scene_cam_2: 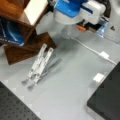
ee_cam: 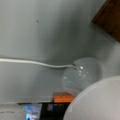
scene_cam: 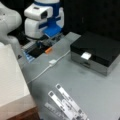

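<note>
Hiding end effector [scene_cam: 46, 37]: arm's housing [scene_cam: 40, 17]

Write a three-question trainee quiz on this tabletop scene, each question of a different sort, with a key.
1. True or false: the white cable runs across the grey table in both front views.
2. Multiple choice: what stands at a front view's right, with a white tag on its front? A) the black box B) a red bucket C) a green bottle
3. Fill in: in the wrist view, the cable's end meets a clear ___, with an orange piece just below it.

Key: 1 true; 2 A; 3 dome.

The gripper's fingertips do not show in any view; the blue and white arm head hangs over the dome. A folded metal stand lies beside a wooden rack.
</note>
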You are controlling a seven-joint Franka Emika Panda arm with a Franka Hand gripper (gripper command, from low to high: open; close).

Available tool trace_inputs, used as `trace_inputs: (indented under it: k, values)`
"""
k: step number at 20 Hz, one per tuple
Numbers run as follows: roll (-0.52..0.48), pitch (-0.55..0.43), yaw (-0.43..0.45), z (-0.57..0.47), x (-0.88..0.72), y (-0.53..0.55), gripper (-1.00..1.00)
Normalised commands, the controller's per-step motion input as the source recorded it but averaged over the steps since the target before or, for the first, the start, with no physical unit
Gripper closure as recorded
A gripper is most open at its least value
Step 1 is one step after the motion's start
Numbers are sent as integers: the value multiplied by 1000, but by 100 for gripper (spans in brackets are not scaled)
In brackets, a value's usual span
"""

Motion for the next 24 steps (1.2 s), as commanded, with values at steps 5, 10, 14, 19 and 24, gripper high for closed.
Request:
trace_inputs:
  k: [5, 10, 14, 19, 24]
  values:
    - [-551, 430, -96, 261, 388, -65, -100]
    - [-628, 360, 61, 114, 224, -226, -100]
    - [-535, 296, 156, 29, 101, -212, -100]
    - [-410, 233, 141, 1, -57, -189, -100]
    - [-388, 185, 63, -6, -159, -203, -100]
